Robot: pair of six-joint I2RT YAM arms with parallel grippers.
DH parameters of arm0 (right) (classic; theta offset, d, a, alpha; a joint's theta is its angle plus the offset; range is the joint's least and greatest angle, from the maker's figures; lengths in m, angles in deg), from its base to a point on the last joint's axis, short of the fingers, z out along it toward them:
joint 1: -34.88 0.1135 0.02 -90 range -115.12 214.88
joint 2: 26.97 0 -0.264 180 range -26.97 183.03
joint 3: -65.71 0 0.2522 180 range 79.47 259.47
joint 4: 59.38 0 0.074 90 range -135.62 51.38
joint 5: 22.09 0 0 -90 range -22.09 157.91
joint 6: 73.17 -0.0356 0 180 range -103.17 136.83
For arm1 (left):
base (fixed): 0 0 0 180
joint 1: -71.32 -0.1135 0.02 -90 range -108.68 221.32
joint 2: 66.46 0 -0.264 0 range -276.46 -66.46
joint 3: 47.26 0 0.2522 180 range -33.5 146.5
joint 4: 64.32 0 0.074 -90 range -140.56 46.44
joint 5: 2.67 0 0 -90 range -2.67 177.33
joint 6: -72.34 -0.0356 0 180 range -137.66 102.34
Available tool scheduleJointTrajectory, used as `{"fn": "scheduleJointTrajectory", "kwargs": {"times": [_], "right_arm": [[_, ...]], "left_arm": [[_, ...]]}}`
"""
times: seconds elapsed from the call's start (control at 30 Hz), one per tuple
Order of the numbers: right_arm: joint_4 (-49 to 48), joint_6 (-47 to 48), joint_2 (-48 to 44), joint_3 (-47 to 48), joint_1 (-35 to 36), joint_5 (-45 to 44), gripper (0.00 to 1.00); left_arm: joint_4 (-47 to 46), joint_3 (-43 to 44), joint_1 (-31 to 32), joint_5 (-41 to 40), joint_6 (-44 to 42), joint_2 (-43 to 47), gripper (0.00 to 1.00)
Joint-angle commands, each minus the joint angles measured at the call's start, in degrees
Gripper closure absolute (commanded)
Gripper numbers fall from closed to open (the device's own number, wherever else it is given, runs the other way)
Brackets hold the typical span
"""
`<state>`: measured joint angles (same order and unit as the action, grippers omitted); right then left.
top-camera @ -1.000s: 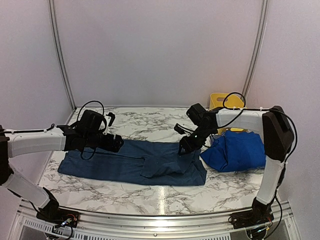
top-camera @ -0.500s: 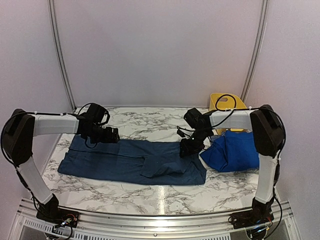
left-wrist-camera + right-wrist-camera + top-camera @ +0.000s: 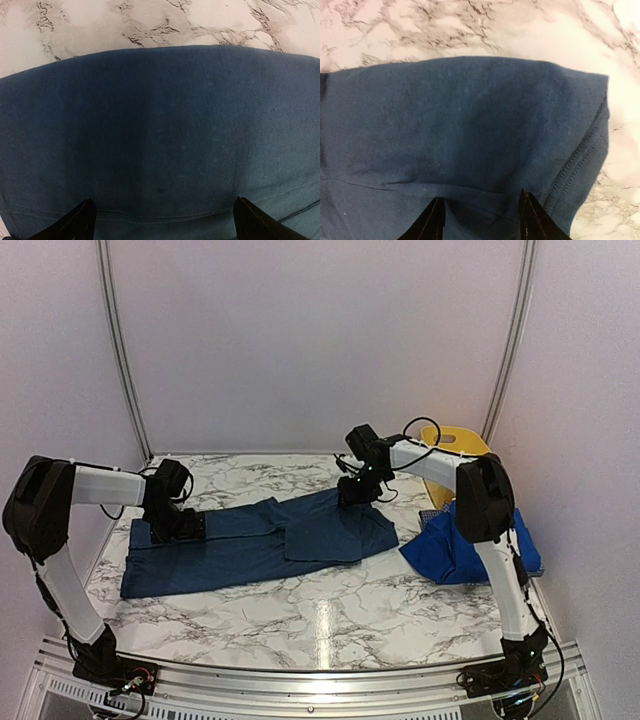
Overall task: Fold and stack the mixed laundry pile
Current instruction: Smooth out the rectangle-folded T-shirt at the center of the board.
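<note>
The dark denim-blue garment (image 3: 270,545) lies spread across the marble table, left end near, right end angled to the back. My left gripper (image 3: 190,525) is low over its left part; in the left wrist view (image 3: 165,222) the fingers stand wide apart, open, with flat cloth (image 3: 160,140) under them. My right gripper (image 3: 352,492) is at the garment's far right end; in the right wrist view (image 3: 482,217) the fingers are part open with a cloth fold (image 3: 470,150) between them. The royal-blue garment (image 3: 455,550) lies bunched at the right. A small checked patch (image 3: 430,513) shows behind it.
A yellow plastic tub (image 3: 455,445) stands at the back right corner behind the right arm. Bare marble (image 3: 330,620) lies along the front of the table. The enclosure walls stand close on the left, back and right.
My right gripper has moved toward the back. The denim garment has shifted with it; its right end swung from the front right up toward the back centre.
</note>
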<state>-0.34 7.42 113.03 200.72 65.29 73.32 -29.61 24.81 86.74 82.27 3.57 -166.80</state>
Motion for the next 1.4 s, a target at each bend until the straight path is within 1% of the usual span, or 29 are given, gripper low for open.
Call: {"fn": "scheduleJointTrajectory", "kwargs": {"times": [0.0, 0.07, 0.13, 0.2, 0.3, 0.4, 0.5, 0.57, 0.67, 0.87, 1.07, 1.17, 1.27, 1.3, 1.37], "right_arm": [[0.12, 1.81, -9.85, -1.89, -0.27, 5.47, 0.54], [-2.82, 3.33, -16.36, -10.21, -0.27, 9.02, 0.54], [-4.81, 3.16, -22.2, -18.63, -0.31, 11.44, 0.54], [-4.97, 1.49, -27.0, -26.16, -0.35, 14.73, 0.57], [-6.12, -3.08, -33.47, -37.42, -0.1, 19.53, 0.59], [-10.97, -8.1, -39.06, -48.32, 0.26, 24.0, 0.6], [-15.85, -11.83, -40.45, -55.52, 0.77, 26.38, 0.59], [-18.78, -13.73, -39.95, -57.58, 0.74, 27.83, 0.58], [-23.4, -17.28, -38.32, -59.63, 0.74, 30.21, 0.58], [-30.47, -22.54, -35.41, -61.1, 0.7, 32.36, 0.58], [-30.46, -23.52, -32.47, -60.2, 0.7, 31.64, 0.59], [-30.85, -23.79, -32.43, -60.43, 0.7, 30.78, 0.62], [-31.34, -23.95, -32.26, -60.28, 0.68, 29.59, 0.68], [-31.38, -24.01, -32.18, -60.26, 0.63, 29.31, 0.71], [-31.43, -24.08, -31.99, -60.17, 0.61, 28.97, 0.82]], "left_arm": [[2.62, 0.92, 0.27, 1.52, -2.54, 3.6, 0.01], [1.84, 1.99, 1.12, 6.21, -6.47, 5.87, 0.01], [0.12, 2.46, 4.17, 7.08, -10.73, 8.35, 0.01], [-2.63, 1.6, 7.88, 6.74, -13.91, 10.55, 0.01], [-6.25, 0.37, 9.71, 8.05, -13.48, 11.49, 0.01], [-8.11, -0.07, 10.07, 9.14, -11.59, 10.74, 0.01], [-9.23, 0.0, 10.69, 9.02, -10.73, 10.03, 0.01], [-9.41, 0.14, 10.98, 8.64, -10.54, 9.87, 0.01], [-9.44, 0.02, 11.11, 8.5, -10.5, 10.01, 0.01], [-9.52, -1.57, 11.12, 7.87, -10.26, 11.72, 0.01], [-9.52, -2.23, 11.12, 6.2, -10.72, 12.5, 0.01], [-9.52, -2.15, 11.12, 5.73, -10.98, 12.79, 0.01], [-9.52, -2.11, 11.12, 6.86, -10.97, 12.66, 0.01], [-9.52, -2.18, 11.12, 6.93, -10.98, 12.62, 0.01], [-9.55, -2.31, 11.12, 6.99, -10.97, 12.72, 0.01]]}}
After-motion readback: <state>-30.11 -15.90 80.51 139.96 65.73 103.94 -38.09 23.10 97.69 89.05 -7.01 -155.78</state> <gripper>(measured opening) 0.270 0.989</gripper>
